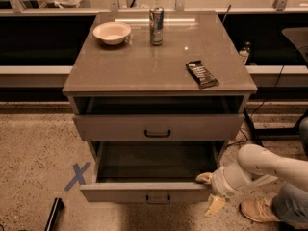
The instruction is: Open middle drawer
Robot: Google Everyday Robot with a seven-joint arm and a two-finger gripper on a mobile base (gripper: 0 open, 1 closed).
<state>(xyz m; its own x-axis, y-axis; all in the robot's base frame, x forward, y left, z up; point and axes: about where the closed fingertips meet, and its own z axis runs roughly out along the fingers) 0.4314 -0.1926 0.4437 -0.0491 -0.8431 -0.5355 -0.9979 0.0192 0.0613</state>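
Shows a desk (144, 71) of stacked drawers, viewed from above and in front. Carries on its top a bowl (111, 32), a can (156, 25) and a wrapped snack bar (202, 74), none of them part of the job.

Places the middle drawer (144, 192) low in the view, drawn far out toward the camera. Exposes its plain grey inside, with nothing lying in it. Bears a small dark handle (158, 198) at the centre of its flat front. Has above it the top drawer (120, 127), out by only a narrow gap (the bottom drawer is hidden underneath).

Sets the gripper (211, 192) at the right end of the middle drawer's front, well apart from the handle, on a pale arm (269, 165) reaching in from the right. Presents it released and spread: one fingertip (204, 178) just above the front's upper corner, the other hanging past the lower corner. Leaves contact with the drawer impossible to judge here. Holds nothing.

As for progress, reads as essentially done, judging by how much of the inside is bared. Leaves little beyond clearing the arm from the corner without nudging the drawer inward.
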